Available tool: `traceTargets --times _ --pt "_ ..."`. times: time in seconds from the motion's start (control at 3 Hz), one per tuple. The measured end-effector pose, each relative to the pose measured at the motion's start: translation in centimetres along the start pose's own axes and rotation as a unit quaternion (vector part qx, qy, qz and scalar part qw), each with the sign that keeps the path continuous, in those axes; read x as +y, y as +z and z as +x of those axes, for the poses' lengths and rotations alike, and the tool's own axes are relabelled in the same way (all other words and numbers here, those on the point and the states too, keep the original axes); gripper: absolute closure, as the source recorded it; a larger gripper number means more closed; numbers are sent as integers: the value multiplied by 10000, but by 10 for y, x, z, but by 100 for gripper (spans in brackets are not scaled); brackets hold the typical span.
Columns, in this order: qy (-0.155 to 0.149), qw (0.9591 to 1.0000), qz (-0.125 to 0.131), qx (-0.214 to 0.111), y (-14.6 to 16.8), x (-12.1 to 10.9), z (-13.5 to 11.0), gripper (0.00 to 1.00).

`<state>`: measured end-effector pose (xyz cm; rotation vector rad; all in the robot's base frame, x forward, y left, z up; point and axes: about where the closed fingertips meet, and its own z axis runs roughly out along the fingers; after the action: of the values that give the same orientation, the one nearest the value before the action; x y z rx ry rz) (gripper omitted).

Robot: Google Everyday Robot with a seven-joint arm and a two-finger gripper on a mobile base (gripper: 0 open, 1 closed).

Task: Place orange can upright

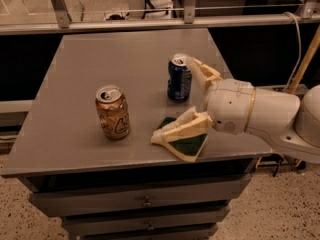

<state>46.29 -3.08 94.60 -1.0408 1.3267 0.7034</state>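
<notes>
The orange can [112, 112] stands upright on the grey table [75, 69], left of centre, its silver pull-tab top facing up. My gripper [177, 99] is to its right, clear of the can, with its two cream fingers spread wide and nothing between them. The lower finger [181, 127] lies over a green sponge; the upper finger [202, 74] is beside the blue can.
A blue can [179, 78] stands upright right of centre, close to the upper finger. A green sponge [186, 143] lies near the table's front right edge. Drawers [145, 202] are below the tabletop. A metal rail [150, 23] runs behind the table.
</notes>
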Motion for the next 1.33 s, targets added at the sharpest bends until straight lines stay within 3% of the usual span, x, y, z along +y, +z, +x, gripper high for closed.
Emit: traceTargets --times 0.33,1.0,1.33 --pt "147 9998 -105 111 11 -19 6 0" --pt "29 9999 -53 154 24 -107 -15 0" --pt "139 9997 195 -61 20 -155 -21 0"
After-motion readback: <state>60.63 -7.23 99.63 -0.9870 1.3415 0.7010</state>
